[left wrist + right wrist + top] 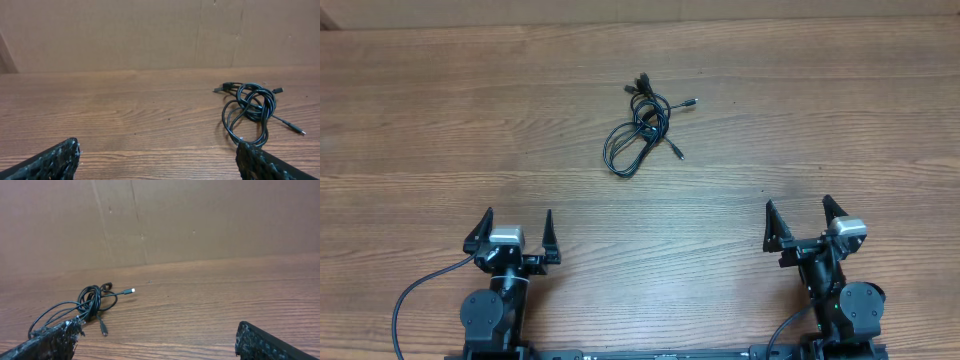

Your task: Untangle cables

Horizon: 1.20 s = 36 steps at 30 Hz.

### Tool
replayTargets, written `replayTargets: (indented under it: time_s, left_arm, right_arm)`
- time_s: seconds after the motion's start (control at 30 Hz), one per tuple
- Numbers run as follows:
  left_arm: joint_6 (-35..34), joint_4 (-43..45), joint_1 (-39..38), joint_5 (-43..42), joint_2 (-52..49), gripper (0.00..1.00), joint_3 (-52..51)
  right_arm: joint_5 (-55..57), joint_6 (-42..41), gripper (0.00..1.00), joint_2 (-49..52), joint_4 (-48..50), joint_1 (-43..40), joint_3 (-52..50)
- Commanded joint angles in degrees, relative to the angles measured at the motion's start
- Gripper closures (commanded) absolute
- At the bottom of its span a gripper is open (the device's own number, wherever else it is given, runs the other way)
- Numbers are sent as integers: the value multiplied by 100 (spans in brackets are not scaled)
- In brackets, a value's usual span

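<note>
**Overhead.**
- My left gripper (518,213): jaws spread wide, holding nothing.
- My right gripper (798,202): jaws likewise parted, holding nothing.
- The cables (646,120): one small tangle of thin black cords on the wooden table (420,120). It lies well ahead of both grippers, forward and to the right of my left one, forward and to the left of my right one. It touches neither.
- A silver-tipped plug (692,102) trails out of the tangle toward my right gripper's side.

**Left wrist.**
- My left gripper (157,150): two black textured fingers (55,161) at the lower corners, with only bare wood in the gap between them.
- The cables (248,106): looped and crossed over one another, ahead and off to the right, beyond my right-hand finger.
- A brown cardboard wall (125,35) stands behind the table.

**Right wrist.**
- My right gripper (157,330): fingers apart, nothing between them.
- The cables (93,300): ahead and to the left, just past my left-hand finger. One light-tipped plug (131,290) points right.
</note>
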<state>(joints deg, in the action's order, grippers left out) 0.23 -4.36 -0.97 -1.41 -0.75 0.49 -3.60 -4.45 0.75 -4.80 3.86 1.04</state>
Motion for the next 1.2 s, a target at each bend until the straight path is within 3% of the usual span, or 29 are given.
replayTargets:
  time_s: [0.0,1.17]
  left_arm:
    - [109,-13,31,35,44,0,-17]
    - [-168,-9,31,-109,-26,0,7]
  right_arm:
    - [57,0,0,7,15,26,-55]
    - [57,0,0,7,13,26,-55]
